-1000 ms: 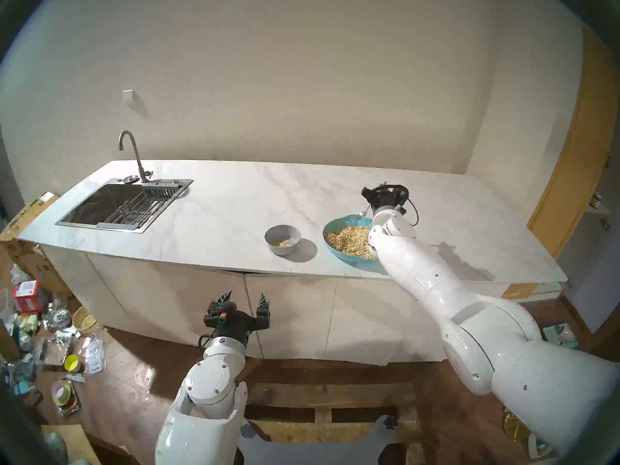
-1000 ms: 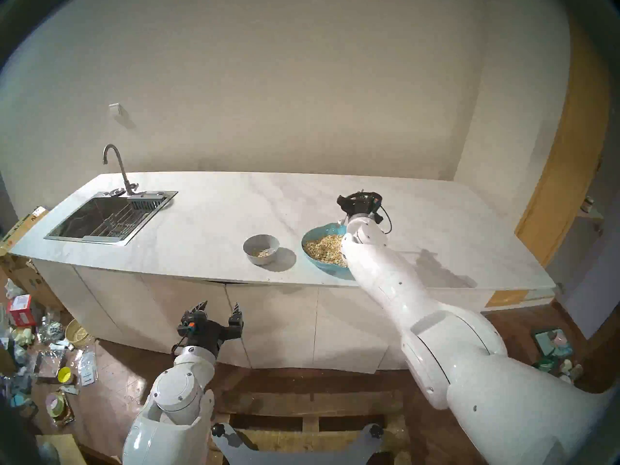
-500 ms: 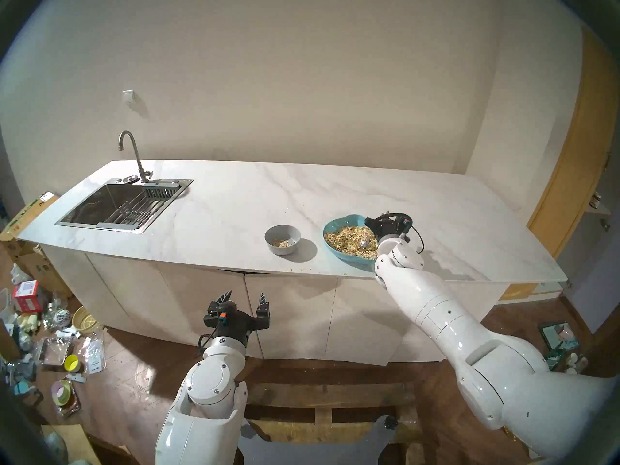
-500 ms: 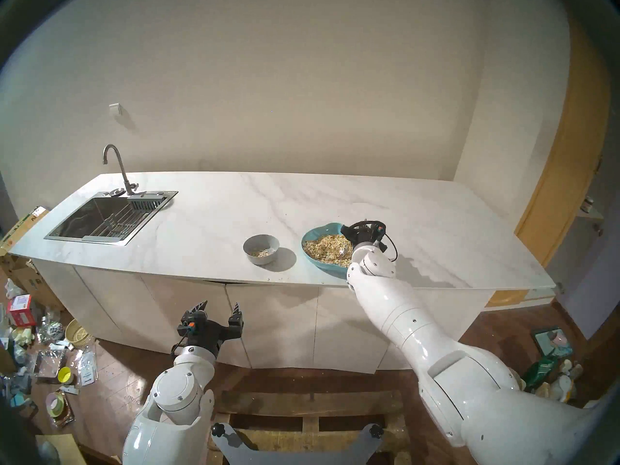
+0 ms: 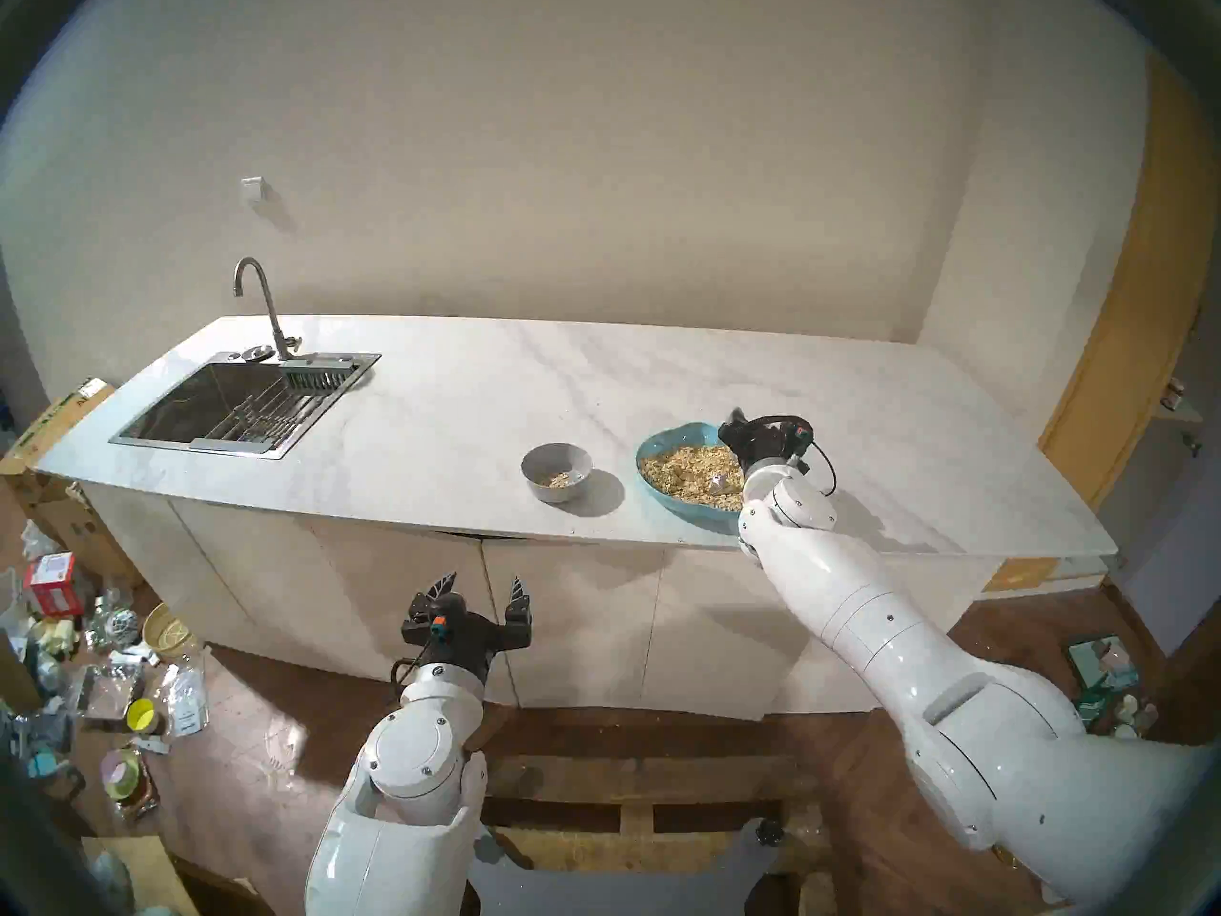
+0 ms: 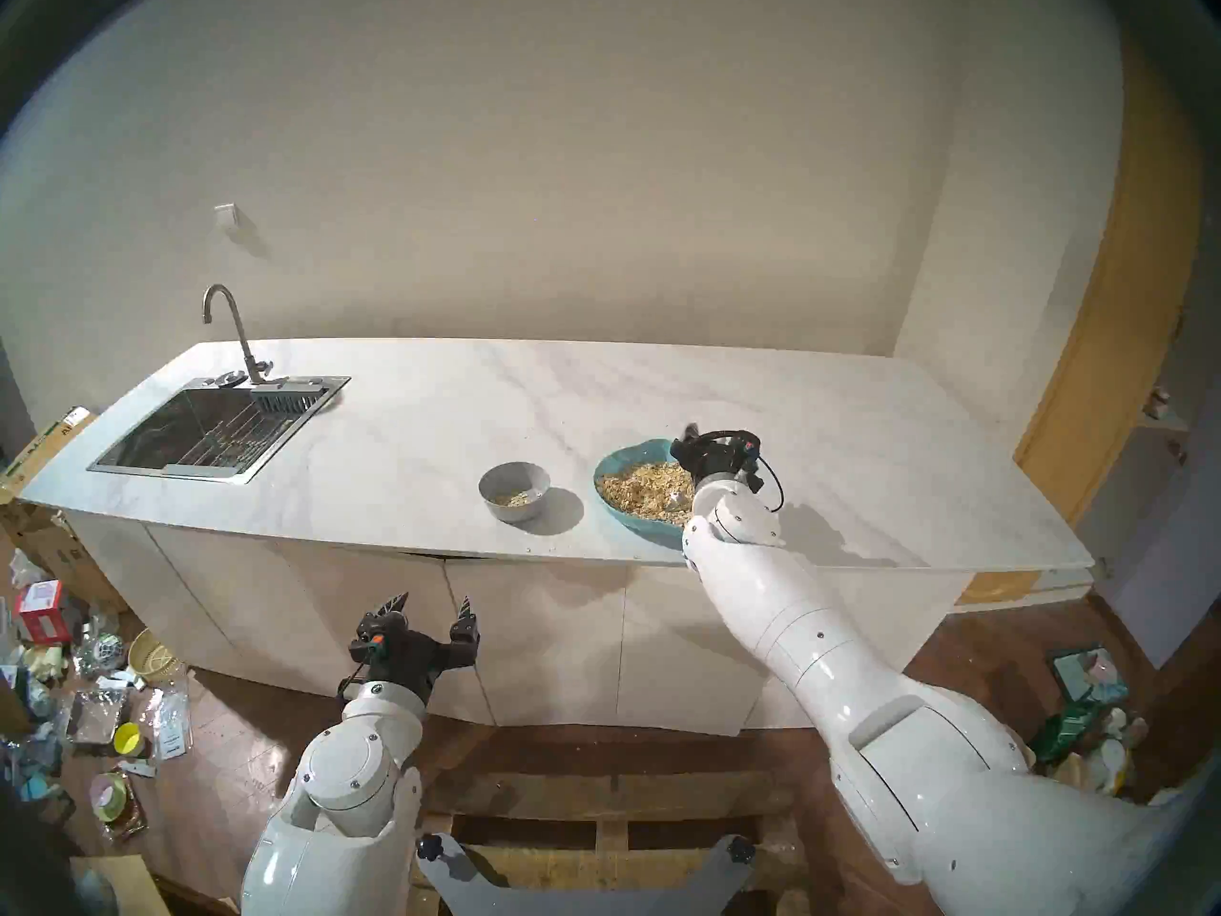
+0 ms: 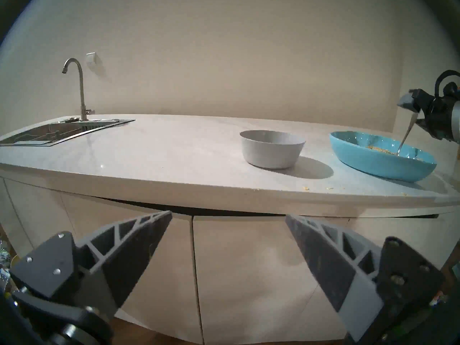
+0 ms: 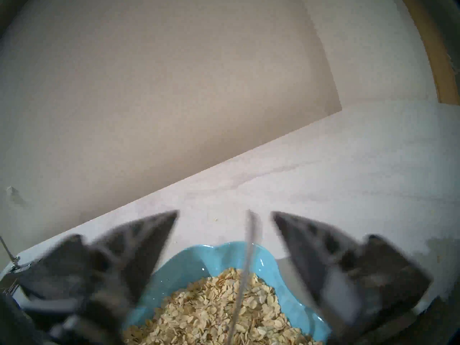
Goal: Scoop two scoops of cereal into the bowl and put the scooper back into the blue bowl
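Spoon (image 8: 245, 257) stands in the blue bowl (image 5: 651, 447), head buried in the cereal (image 5: 690, 473), handle leaning up betw. the right gripper (image 8: 225, 213) fingers; in the right wrist view there's a gap on both sides of the handle, nothing touching it. That gripper's jaws are spread wide, holding nothing, hovering over the bowl's far-right rim. Blue bowl is filled w/ a heap of flat tan flakes, bare glaze showing near the rim.

Small grey bowl (image 5: 556, 470) sits just left of the blue one, apart from it, w/ a thin scatter of cereal on its bottom. Both on the table (image 5: 462, 392), near the front edge. A few stray flakes lie on the table edge below the blue bowl.

Count: 2 bowls, 1 spoon, 2 grippers.

Left gripper (image 5: 482, 584) hangs in front of the cabinet doors, just above table level, jaws apart, empty. Sink (image 5: 238, 406) w/ 1 tap (image 5: 261, 300) at the table's far left, a wire rack inside it.
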